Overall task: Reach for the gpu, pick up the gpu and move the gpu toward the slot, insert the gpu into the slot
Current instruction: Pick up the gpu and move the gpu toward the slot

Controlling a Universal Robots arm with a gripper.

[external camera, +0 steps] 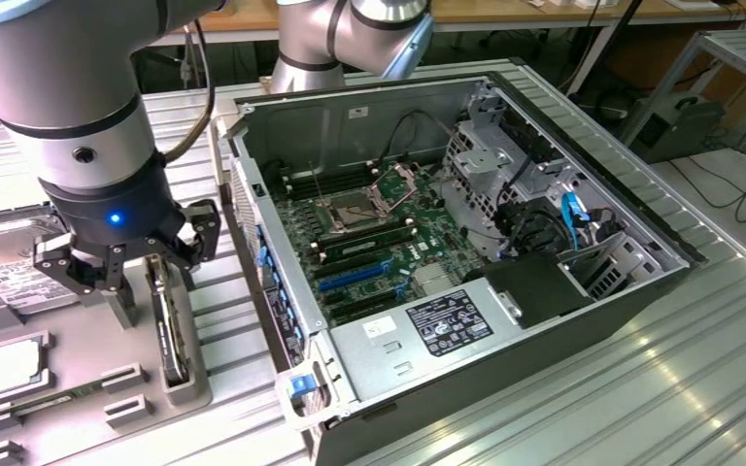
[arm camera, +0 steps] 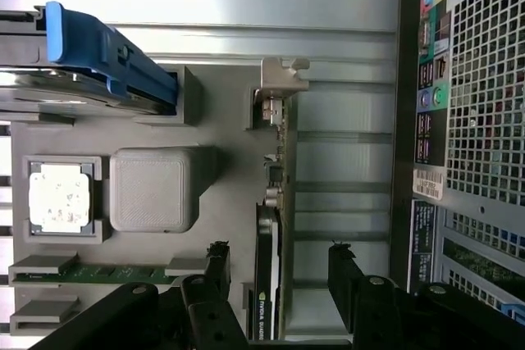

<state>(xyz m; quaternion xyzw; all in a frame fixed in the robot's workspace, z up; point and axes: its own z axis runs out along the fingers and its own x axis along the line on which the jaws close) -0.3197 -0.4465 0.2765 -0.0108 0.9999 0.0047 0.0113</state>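
Your pincer (arm camera: 279, 272) hangs fully open, gripping nothing, jaws either side of the gpu (arm camera: 265, 284). Card stands on edge in the holder (external camera: 179, 388) beside the case (external camera: 477, 320), long axis along the gap.

Entry: gpu (arm camera: 267, 284), I see one end cut off at the wrist view's edge; hard drive (arm camera: 57, 92) likewise cropped.

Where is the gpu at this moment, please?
The gpu stands on its edge in the grey holder tray at the exterior view's left, just outside the open computer case, between the fingers of the open hand.
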